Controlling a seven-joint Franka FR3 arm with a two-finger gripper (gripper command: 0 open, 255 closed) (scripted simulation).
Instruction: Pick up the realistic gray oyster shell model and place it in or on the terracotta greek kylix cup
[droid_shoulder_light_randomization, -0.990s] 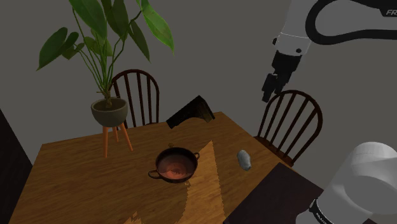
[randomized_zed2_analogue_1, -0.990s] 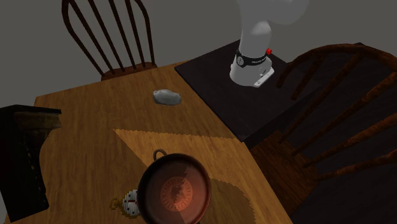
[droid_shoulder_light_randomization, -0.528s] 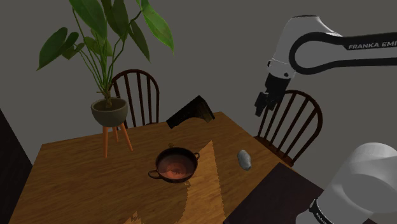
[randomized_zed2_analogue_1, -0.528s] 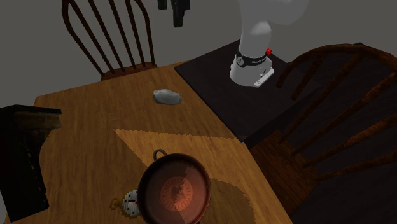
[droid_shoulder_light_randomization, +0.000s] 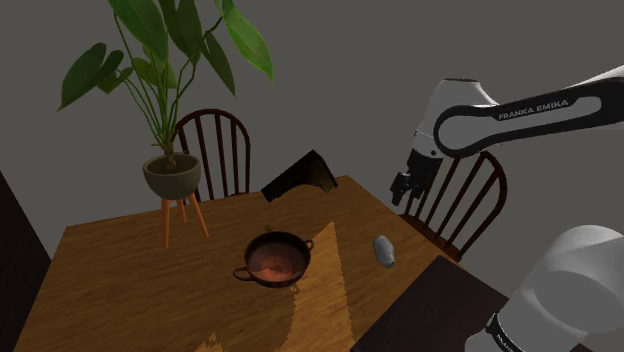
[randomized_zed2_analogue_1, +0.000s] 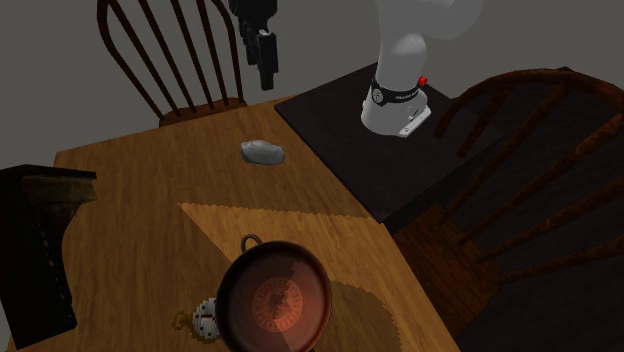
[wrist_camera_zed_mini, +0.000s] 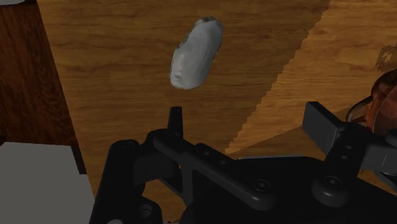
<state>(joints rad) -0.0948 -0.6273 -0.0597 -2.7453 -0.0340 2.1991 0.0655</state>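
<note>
The small, lumpy gray oyster shell (droid_shoulder_light_randomization: 383, 250) (randomized_zed2_analogue_1: 262, 152) (wrist_camera_zed_mini: 196, 52) lies flat on the brown wooden table (droid_shoulder_light_randomization: 120, 290) (randomized_zed2_analogue_1: 140, 190), near the edge by the robot's dark box stand (randomized_zed2_analogue_1: 350, 120). Nothing is touching it. The all-black gripper (droid_shoulder_light_randomization: 403, 190) (randomized_zed2_analogue_1: 268, 60) (wrist_camera_zed_mini: 249, 124) hangs in the air above the table, up over the shell. Its two fingers (wrist_camera_zed_mini: 175, 121) stand wide apart with nothing between them. In the wrist view the shell sits on the wood out past the fingertips. The round dark cup with a reddish inside and two little loop handles (droid_shoulder_light_randomization: 275, 259) (randomized_zed2_analogue_1: 273, 300) sits in the middle of the table, well apart from the shell. A green leafy plant in a gray pot on orange legs (droid_shoulder_light_randomization: 172, 175) stands at the far side of the table. A dark wooden chair (droid_shoulder_light_randomization: 462, 200) is behind the gripper in the shoulder view.
</note>
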